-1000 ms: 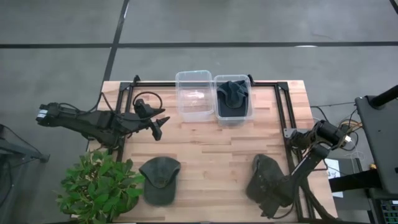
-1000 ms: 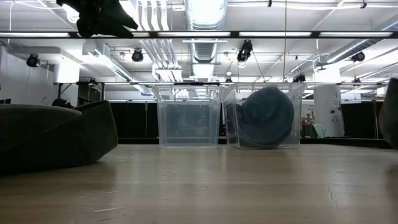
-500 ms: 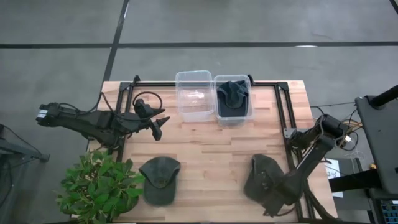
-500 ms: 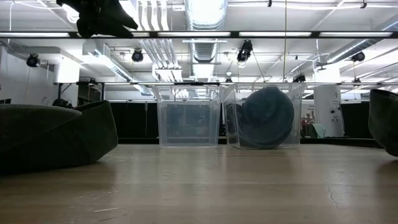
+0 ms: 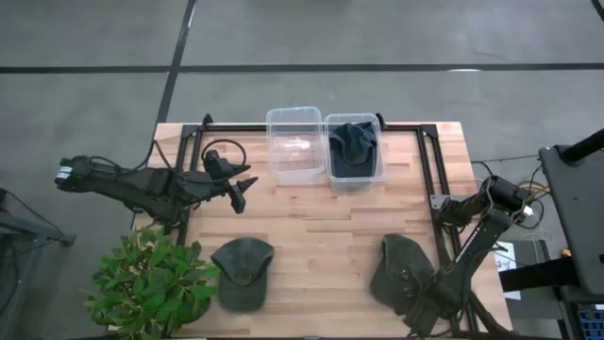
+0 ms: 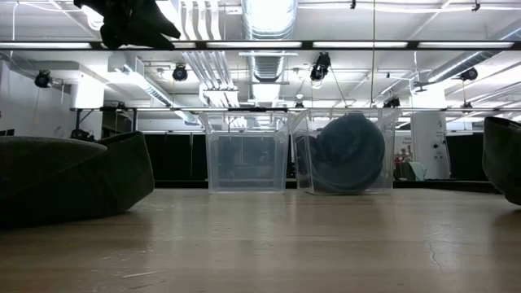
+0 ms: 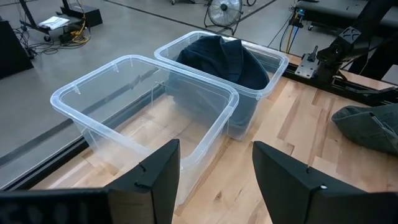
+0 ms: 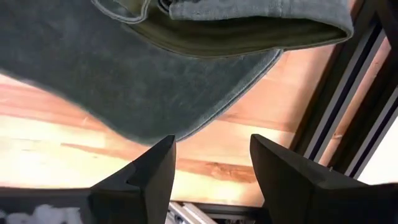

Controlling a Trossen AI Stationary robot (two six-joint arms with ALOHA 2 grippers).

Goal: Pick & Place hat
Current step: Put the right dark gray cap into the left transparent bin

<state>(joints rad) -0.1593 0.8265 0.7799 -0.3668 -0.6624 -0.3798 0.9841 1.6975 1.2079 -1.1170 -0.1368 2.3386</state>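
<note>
High view: the wooden bench (image 5: 311,227) carries two clear bins at its far edge, an empty bin (image 5: 294,144) on the left and a second bin (image 5: 354,151) holding a dark hat (image 5: 355,142). A grey-green cap (image 5: 242,271) lies near the front left beside a potted plant (image 5: 151,281). Another hat (image 5: 396,272) lies at the front right, with the right end effector (image 5: 427,304) at its near edge by the bench corner. The left end effector (image 5: 241,192) hangs over the left part of the bench, well apart from every hat. Low view: both bins stand at the back; the left cap (image 6: 69,181) fills the left foreground, and an edge of the right hat (image 6: 505,169) shows at the right border. Left wrist view: the left end effector (image 7: 214,180) is released, fingers spread and holding nothing, facing the two bins. Right wrist view: the right end effector (image 8: 211,171) is released, its fingers spread just below the hat brim (image 8: 155,81), gripping nothing.
</note>
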